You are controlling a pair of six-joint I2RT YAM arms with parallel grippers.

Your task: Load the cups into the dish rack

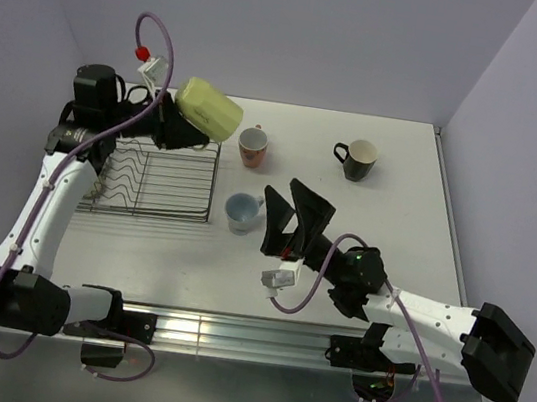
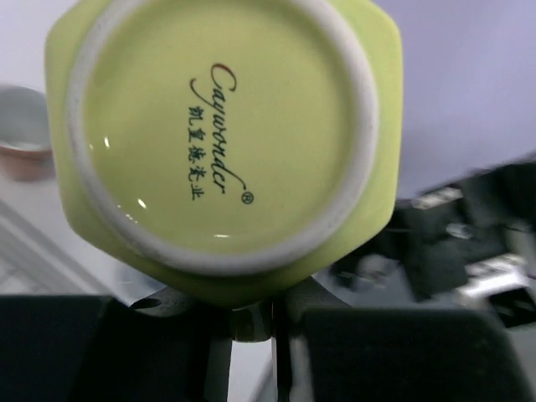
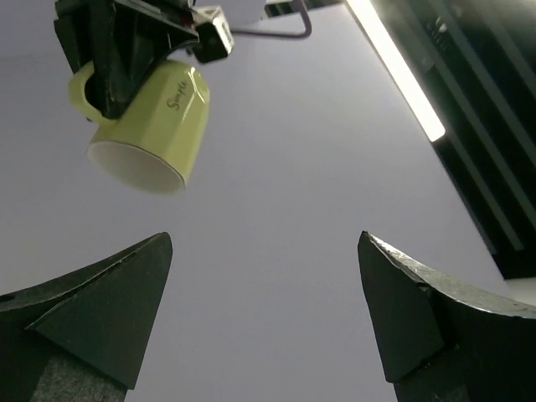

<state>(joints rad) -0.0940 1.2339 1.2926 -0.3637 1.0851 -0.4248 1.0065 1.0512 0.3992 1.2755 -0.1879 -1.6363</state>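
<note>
Got the yellow mug [image 1: 209, 109] up in the air
My left gripper [image 1: 179, 121] clamps it upper left, near the rack [image 1: 155, 184] corner; right gripper [image 1: 292, 215] gapes wide (mid-frame, beside the blue cup [image 1: 241, 212])

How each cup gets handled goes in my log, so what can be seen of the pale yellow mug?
The pale yellow mug looks like glazed ceramic, with faceted sides, a loop handle, a pale inside, script on its side and a printed mark on its ringed base. It hangs tilted, clamped at the handle by the left gripper, above the far right corner of the dish rack. Nothing else touches it.
</note>
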